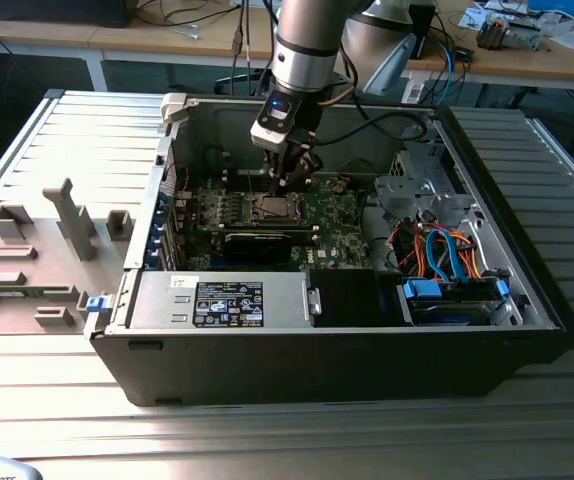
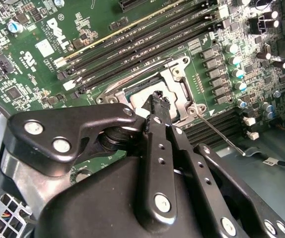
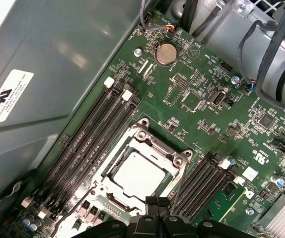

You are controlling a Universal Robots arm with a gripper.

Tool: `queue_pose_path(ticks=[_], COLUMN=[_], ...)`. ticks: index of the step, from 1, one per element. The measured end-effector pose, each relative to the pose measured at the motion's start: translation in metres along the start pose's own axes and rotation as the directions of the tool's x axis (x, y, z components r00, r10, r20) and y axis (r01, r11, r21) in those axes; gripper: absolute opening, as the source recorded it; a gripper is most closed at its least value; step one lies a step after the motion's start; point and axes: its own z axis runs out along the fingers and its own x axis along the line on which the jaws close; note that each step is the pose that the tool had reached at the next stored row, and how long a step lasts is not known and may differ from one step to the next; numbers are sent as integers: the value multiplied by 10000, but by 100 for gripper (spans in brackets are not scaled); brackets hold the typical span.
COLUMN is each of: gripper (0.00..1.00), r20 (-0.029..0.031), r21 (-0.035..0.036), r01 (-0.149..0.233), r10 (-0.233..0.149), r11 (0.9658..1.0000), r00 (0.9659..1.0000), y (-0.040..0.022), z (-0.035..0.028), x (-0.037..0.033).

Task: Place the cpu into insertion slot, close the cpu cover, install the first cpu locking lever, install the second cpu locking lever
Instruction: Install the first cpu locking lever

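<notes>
Silver-grey cpu (image 3: pixel 141 173) seated in the insertion slot (image 1: pixel 275 208), cpu cover (image 3: pixel 160 148) down around it. My gripper (image 3: pixel 155 202) hangs just over the slot's edge, fingers (image 2: pixel 158 124) pressed together, nothing between them. Exterior view: power supply (image 1: pixel 227 300) at 6 o'clock of slot.

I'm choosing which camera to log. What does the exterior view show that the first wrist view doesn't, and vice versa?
Exterior view: the whole open computer case, the robot arm and blue cables. First wrist view: a coin cell battery and the cpu framed by the cpu cover. Both: the green motherboard and the gripper.
</notes>
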Motion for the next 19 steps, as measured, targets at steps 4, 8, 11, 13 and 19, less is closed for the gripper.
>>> queue_pose_path(ticks=[4,8,11,13,19], gripper=[11,11,11,11,11], r20=[22,49,65,73,103], r21=[-1,-2,-2,-1,-1], r01=[162,365,478,539,758], r10=[-162,-365,-478,-539,-758], r11=[9999,9993,9989,9985,9971], r00=[9999,9993,9988,9985,9971], y=[0,0,0,0,0], z=[0,0,0,0,0], x=[0,0,0,0,0])
